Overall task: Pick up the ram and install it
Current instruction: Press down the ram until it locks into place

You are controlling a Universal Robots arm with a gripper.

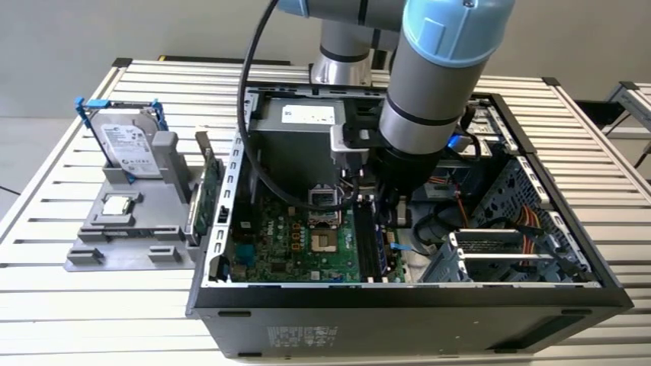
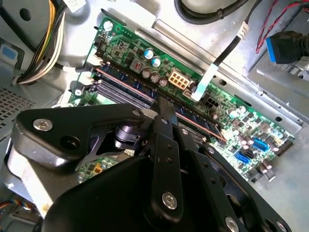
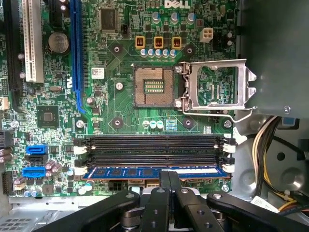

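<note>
Blue ram (image 3: pixel 153 172) seated in slot, claw (image 3: pixel 169 180) touching it

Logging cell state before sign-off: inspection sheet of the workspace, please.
Surface: slatted metal table, carrying an open black computer case.
Job's things: thin blue ram stick lying along the memory slot nearest the gripper; neighbouring black slots empty.
Clutter: grey holder with silver hard drive, small square processor chip, green expansion card.
Grippers: black gripper directly over the ram.
Cables: black arm cable; yellow and white wire bundle.
Surroundings: plain grey wall behind the table; another metal frame at the right edge.
</note>
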